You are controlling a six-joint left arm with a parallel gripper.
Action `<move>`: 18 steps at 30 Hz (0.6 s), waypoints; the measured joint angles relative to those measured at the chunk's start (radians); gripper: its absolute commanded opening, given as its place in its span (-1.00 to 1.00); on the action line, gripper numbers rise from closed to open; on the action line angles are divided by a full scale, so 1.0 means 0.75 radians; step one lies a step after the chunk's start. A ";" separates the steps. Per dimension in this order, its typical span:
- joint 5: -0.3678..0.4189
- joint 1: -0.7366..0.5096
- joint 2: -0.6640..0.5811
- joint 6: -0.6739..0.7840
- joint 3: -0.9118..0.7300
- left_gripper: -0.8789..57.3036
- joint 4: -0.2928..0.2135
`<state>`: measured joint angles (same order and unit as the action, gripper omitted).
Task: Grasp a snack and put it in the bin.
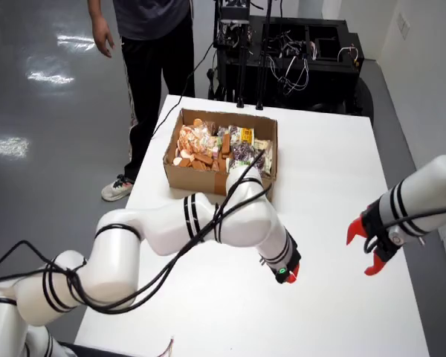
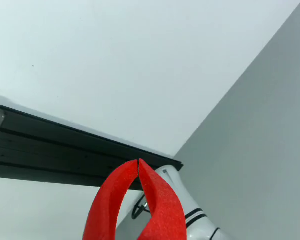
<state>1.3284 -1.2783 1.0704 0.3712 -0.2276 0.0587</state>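
Note:
An open cardboard box [image 1: 180, 175] stands at the far side of the white table [image 1: 334, 171]. It holds several packaged snacks [image 1: 208, 146]. My gripper [image 1: 289, 274], with red fingers, is at the end of the white arm that reaches in from the lower left. It hovers low over the bare table, in front of and to the right of the box. In the wrist view the red fingertips [image 2: 138, 162] meet with nothing between them. No snack lies outside the box.
A second white arm [image 1: 420, 195] with an open red gripper [image 1: 366, 250] hangs at the table's right edge; it also shows in the wrist view [image 2: 190, 215]. A person [image 1: 152, 44] stands at the far left corner. Black equipment [image 1: 290, 52] stands behind the table.

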 measured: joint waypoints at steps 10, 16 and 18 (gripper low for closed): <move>-0.002 0.011 0.102 -0.007 0.193 -0.97 -0.002; -0.002 0.051 0.230 -0.028 0.425 -0.97 0.000; -0.002 0.067 0.254 -0.034 0.473 -0.97 0.000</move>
<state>1.3269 -1.2283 1.2610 0.3458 0.1271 0.0590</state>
